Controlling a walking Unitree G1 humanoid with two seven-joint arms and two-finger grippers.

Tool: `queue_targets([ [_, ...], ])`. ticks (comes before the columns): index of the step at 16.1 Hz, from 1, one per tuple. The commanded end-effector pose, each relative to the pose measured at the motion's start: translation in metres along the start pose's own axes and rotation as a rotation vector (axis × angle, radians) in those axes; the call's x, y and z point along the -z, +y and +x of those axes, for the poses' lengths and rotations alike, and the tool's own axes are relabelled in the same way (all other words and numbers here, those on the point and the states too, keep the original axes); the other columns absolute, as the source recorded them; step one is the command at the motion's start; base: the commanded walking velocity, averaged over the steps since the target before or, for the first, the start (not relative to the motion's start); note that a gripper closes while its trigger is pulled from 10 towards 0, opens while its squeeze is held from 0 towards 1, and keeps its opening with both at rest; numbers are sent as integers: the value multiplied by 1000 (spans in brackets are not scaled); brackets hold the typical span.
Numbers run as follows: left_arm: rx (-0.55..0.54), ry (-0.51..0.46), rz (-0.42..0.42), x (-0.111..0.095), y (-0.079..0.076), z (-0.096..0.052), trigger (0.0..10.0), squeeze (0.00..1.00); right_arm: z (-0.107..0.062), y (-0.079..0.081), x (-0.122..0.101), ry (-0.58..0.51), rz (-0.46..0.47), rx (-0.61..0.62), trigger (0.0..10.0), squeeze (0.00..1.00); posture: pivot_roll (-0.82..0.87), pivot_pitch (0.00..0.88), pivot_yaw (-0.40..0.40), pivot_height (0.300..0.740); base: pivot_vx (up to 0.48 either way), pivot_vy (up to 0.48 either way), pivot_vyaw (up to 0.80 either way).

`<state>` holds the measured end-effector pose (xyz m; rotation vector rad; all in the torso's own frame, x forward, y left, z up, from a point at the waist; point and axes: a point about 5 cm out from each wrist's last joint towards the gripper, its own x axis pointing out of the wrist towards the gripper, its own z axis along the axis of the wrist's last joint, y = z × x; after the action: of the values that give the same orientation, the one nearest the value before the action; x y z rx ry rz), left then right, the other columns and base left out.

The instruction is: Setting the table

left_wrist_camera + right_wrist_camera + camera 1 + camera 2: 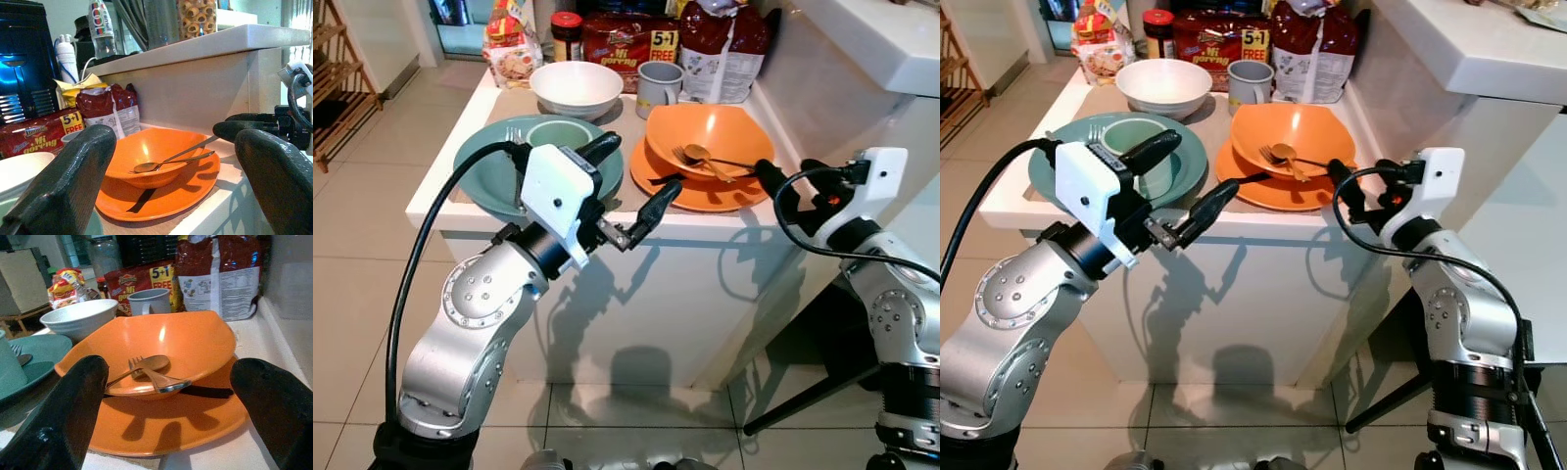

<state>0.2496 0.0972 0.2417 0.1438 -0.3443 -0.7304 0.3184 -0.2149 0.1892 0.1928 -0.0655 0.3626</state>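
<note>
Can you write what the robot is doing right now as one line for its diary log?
task: setting table | left gripper: open, near green plate | right gripper: open, facing orange bowl | spoon, fork: in bowl

Glossy orange plastic-looking bowl (161, 345) on matching plate (195, 431). Shiny metal spoon (146, 363) and fork (159, 378) inside. Smooth glazed white bowl (576, 87), far left. Matt green plate (480, 171). Crinkly glossy snack packets (631, 41). Smooth white worktop (435, 201). Brushed silver metal arms, matt black left end effector (631, 186).
</note>
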Motion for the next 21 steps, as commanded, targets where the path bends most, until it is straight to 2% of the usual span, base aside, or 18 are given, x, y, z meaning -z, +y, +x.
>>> queue_targets([
  [1,25,2,-5,-1,-5,-1,10000,0,2,-3,2,15,-26,-6,10000,0,146,61,-70,740,0,0,0],
  [4,29,4,-6,-2,-7,-1,10000,0,8,-5,6,37,-41,-17,10000,0,151,66,-74,740,0,0,0],
  [5,29,4,-5,-2,-7,0,10000,0,9,-6,7,41,-38,-24,9725,0,154,67,-77,740,0,0,0],
  [6,29,4,-4,-2,-7,-1,10000,0,10,-6,8,45,-38,-32,5020,0,159,66,-80,740,0,0,0],
  [7,40,22,-5,-1,-8,-2,10000,0,13,-5,8,45,-38,-46,3451,0,161,68,-81,740,0,0,0],
  [8,58,47,-14,2,-9,-3,10000,0,15,-5,8,42,-37,-52,2667,0,161,68,-81,740,0,0,0],
  [11,109,101,-19,10,-16,-7,10000,0,19,-3,9,46,-51,-83,1647,0,164,68,-82,740,0,0,0],
  [14,108,101,-30,10,-16,-6,10000,0,23,-4,7,40,-55,-97,0,0,163,67,-86,740,0,0,0],
  [21,126,110,-18,10,-19,-4,10000,0,25,-7,7,35,-44,-108,0,0,164,64,-90,740,0,0,0],
])
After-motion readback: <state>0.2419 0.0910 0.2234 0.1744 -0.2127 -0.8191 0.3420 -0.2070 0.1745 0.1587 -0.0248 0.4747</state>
